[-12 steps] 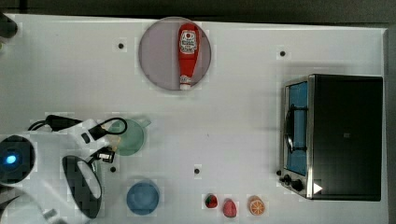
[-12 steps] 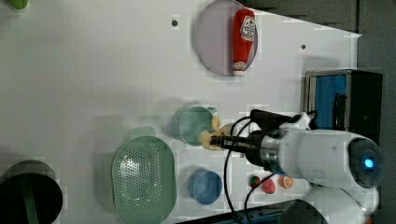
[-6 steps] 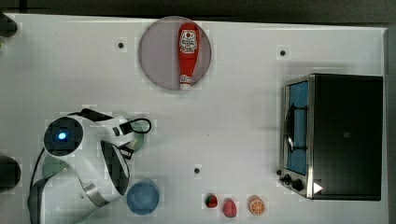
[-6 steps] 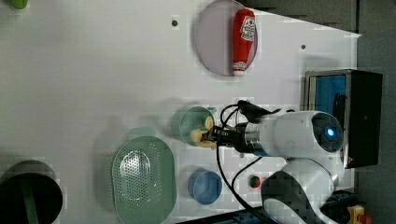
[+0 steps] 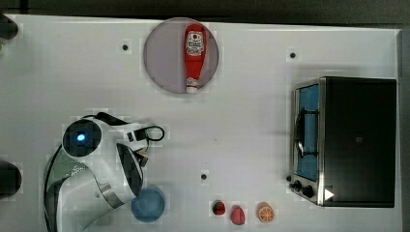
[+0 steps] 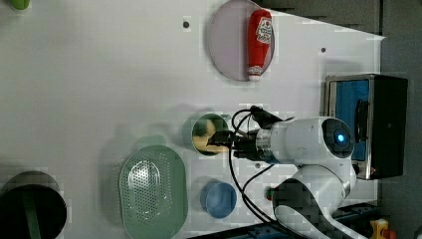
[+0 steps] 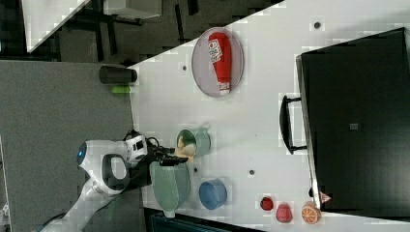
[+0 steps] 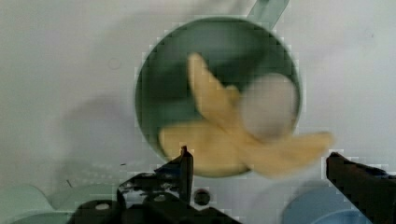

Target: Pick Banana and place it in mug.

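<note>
The pale teal mug (image 8: 187, 51) stands directly under my gripper (image 8: 259, 170). Its black fingers (image 8: 184, 163) are spread wide and grip nothing. The pale yellow banana (image 8: 219, 130) is blurred in the wrist view; it lies across the mug's opening with one end over the rim. In the left view the banana (image 6: 203, 143) sits inside the mug (image 6: 191, 130), with the gripper (image 6: 219, 141) at the rim. The right view shows the banana (image 7: 183, 145) in the mug (image 7: 203, 140) beside the gripper (image 7: 174, 158). In the top view my arm (image 5: 96, 154) hides the mug.
An oval green perforated bowl (image 6: 152, 191) and a round blue bowl (image 6: 219, 199) stand close to the mug. A ketchup bottle (image 5: 193, 53) lies on a grey plate (image 5: 164, 58). A toaster oven (image 5: 358, 140) and small toy fruits (image 5: 237, 212) are further off.
My arm came down at the mug. The fingers spread apart and let go of the banana, which now lies in the mug's opening.
</note>
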Tool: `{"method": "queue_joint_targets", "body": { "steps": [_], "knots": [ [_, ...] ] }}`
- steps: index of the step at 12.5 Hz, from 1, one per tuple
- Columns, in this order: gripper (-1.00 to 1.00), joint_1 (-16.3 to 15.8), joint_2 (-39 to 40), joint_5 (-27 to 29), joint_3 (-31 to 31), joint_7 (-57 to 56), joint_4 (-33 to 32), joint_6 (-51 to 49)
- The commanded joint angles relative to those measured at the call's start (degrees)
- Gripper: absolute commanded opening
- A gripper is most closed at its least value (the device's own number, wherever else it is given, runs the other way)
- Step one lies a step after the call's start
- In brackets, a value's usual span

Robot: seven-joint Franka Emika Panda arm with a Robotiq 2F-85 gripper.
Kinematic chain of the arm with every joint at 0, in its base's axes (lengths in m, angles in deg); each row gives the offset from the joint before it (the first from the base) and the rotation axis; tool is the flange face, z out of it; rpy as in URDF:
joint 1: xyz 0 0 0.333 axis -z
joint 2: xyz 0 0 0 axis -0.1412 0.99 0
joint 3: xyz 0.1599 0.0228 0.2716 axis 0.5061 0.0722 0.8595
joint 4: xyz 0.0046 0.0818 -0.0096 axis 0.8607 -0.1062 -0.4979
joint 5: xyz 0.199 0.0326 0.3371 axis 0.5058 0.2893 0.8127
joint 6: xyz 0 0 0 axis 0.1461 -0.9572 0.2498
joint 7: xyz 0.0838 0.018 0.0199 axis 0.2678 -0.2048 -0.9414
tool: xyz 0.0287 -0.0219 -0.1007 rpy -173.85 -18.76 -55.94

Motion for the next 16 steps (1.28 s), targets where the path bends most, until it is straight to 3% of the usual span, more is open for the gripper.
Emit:
{"method": "queue_joint_targets", "body": {
  "steps": [1, 8, 12, 16],
  "knots": [
    [1.00, 0.5, -4.7, 0.9, -1.8, 4.3, 3.3, 0.6],
    [1.00, 2.2, -19.8, 1.0, -14.1, 4.1, 15.0, -24.1],
    [1.00, 2.3, -24.1, 1.6, -27.4, 3.6, 23.6, -38.6],
    [1.00, 2.2, -25.0, 2.3, -30.6, -1.8, 24.4, -43.2]
  ]
}}
